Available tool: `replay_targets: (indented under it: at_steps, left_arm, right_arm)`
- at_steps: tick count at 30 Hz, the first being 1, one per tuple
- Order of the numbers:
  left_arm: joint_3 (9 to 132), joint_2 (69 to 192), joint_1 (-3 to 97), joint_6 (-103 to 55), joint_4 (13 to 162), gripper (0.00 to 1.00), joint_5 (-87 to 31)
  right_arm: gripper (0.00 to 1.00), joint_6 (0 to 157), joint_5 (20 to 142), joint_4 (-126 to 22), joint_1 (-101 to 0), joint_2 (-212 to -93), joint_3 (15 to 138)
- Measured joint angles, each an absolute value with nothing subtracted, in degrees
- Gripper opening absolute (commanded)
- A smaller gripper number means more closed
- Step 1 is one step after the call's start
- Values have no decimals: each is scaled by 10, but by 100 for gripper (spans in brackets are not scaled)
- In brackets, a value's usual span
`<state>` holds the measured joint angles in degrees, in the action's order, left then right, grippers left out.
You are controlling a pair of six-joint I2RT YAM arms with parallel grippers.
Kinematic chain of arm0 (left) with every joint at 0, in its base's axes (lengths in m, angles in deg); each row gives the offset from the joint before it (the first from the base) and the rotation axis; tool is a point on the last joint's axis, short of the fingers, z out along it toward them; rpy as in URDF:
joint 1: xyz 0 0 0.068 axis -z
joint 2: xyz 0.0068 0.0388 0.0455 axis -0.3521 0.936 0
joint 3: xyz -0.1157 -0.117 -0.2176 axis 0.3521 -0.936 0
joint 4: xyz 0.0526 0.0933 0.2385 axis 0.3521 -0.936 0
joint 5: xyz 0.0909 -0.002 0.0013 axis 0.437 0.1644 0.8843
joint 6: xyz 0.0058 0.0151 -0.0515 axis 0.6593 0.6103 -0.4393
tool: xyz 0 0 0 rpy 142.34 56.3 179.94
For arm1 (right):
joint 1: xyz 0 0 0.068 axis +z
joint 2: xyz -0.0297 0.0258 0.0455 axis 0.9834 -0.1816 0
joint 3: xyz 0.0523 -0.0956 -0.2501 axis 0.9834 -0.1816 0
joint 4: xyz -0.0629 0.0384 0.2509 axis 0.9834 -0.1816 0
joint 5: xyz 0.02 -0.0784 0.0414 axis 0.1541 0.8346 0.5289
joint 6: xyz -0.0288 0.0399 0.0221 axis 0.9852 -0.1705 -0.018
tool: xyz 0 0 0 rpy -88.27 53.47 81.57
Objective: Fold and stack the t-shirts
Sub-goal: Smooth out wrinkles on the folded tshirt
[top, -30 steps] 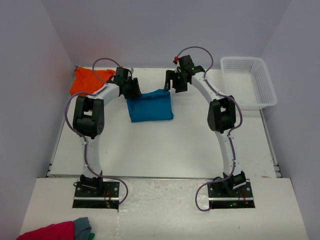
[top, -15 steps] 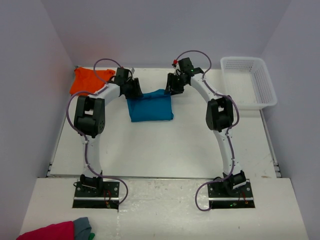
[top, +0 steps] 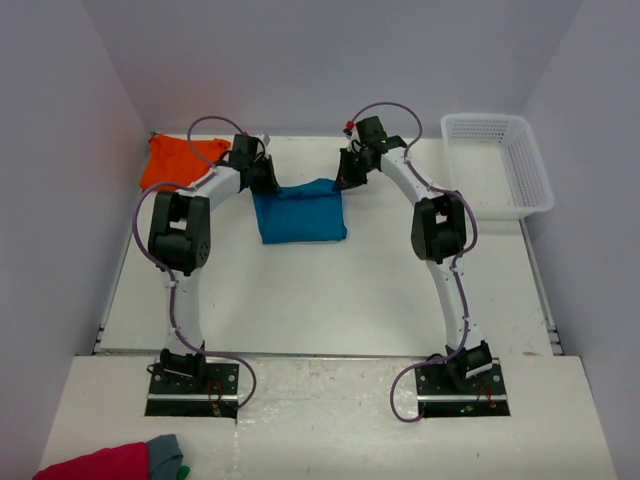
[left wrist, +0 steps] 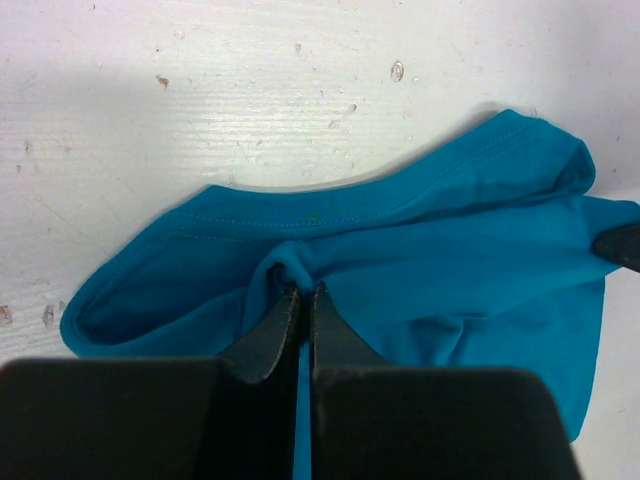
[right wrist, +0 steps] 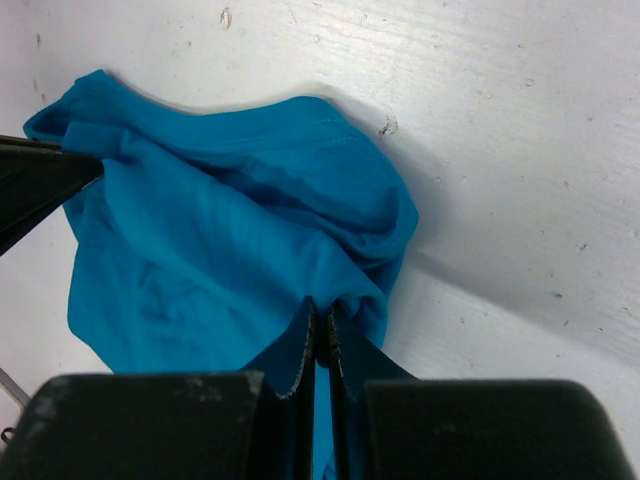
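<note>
The teal-blue t-shirt (top: 300, 215), bunched into a rough rectangle, is being gripped at both of its far corners, toward the middle of the far edge of the tabletop (top: 330, 290). A small ridge of the blue fabric is being pinched by the left claw (left wrist: 302, 292), whose dark fingers are being pressed together until almost no gap is left between them, at the garment's far left corner. The far right corner is being clamped in the same way by the right claw (right wrist: 320, 308), its fingers closed tight on a fold beside the stitched hem. In each wrist view the tip of the opposite claw is being shown at the frame's edge, touching the cloth. The rest of the shirt is being left lying wrinkled on the white surface between the two arms. The bright orange t-shirt (top: 180, 160) is being kept flat in the far left corner of the tabletop, well apart from the blue one and touched by neither claw. A white plastic basket (top: 541, 172) is being seen at the far right corner, and a crimson-pink cloth (top: 95, 463) and a grey cloth (top: 165, 452) are being seen side by side at the near left corner of the ledge that carries the arm bases.
</note>
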<state>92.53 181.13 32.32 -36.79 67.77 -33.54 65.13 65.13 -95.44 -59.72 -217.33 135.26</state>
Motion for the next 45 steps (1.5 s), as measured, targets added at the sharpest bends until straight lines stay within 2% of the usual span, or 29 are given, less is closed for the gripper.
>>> replay_targets:
  at_steps: [6, 13, 22, 28, 34, 39, 45]
  left_arm:
    - [891, 1784, 326, -370, 683, 0, -327]
    - [805, 1640, 349, -384, 672, 0, -300]
    - [709, 1393, 415, -390, 628, 0, -275]
    - [535, 1170, 473, -460, 587, 0, -259]
    - [377, 950, 490, -534, 505, 0, -251]
    - [301, 915, 493, -576, 464, 0, -276]
    - [276, 901, 493, -594, 437, 0, -311]
  right_arm:
    - [0, 654, 653, -954, -597, -2172, 1349]
    - [0, 656, 664, -944, -588, -2100, 1244]
    - [0, 645, 715, -918, -532, -1837, 999]
    - [0, 606, 764, -898, -445, -1647, 803]
    - [0, 563, 778, -879, -363, -1535, 638]
    - [0, 526, 777, -841, -322, -1492, 539]
    - [0, 499, 780, -820, -288, -1492, 507]
